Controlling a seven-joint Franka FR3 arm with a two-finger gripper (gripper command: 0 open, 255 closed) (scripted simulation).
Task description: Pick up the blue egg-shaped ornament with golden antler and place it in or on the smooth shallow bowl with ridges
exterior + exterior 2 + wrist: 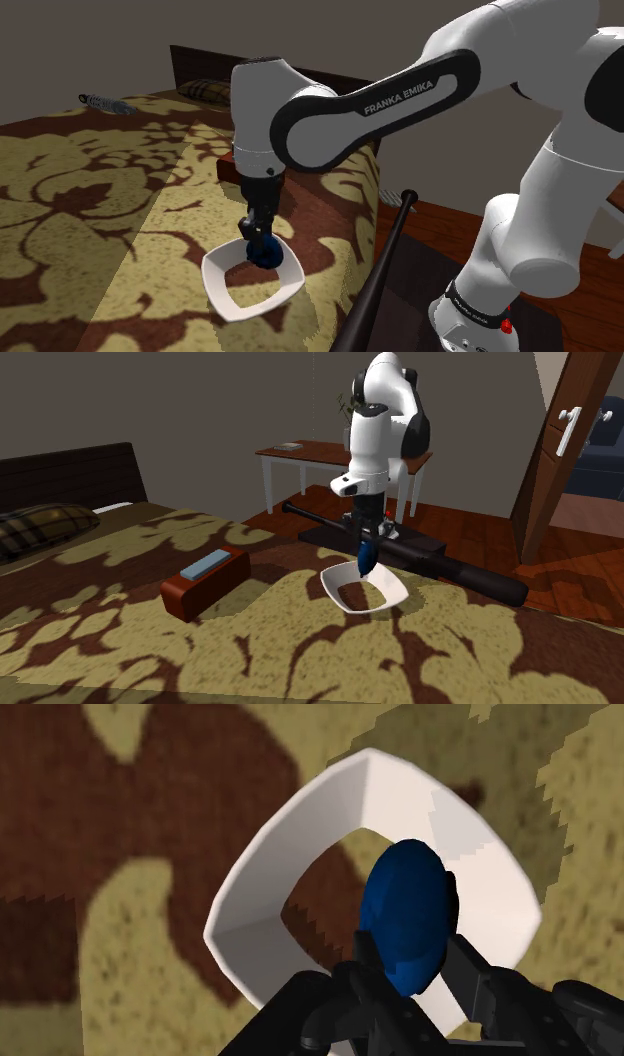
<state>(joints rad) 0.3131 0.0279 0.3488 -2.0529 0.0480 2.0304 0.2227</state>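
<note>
One white bowl [216, 286] lies on the patterned bedspread [90, 230], the black gripper [259, 244] over its far side clasping the blue egg-shaped ornament [265, 254], with a black bat [386, 265] at the shoulder view's right.

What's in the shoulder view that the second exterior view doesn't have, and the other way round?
Shoulder view, not the second exterior view: the FRANKA EMIKA lettering on the arm and a small striped thing at the bed's far end. Second exterior view, not the shoulder view: a white-legged table and a brown door with a handle. Both: the tool holding the blue egg at the white bowl, which sits on the patterned bedspread.
</note>
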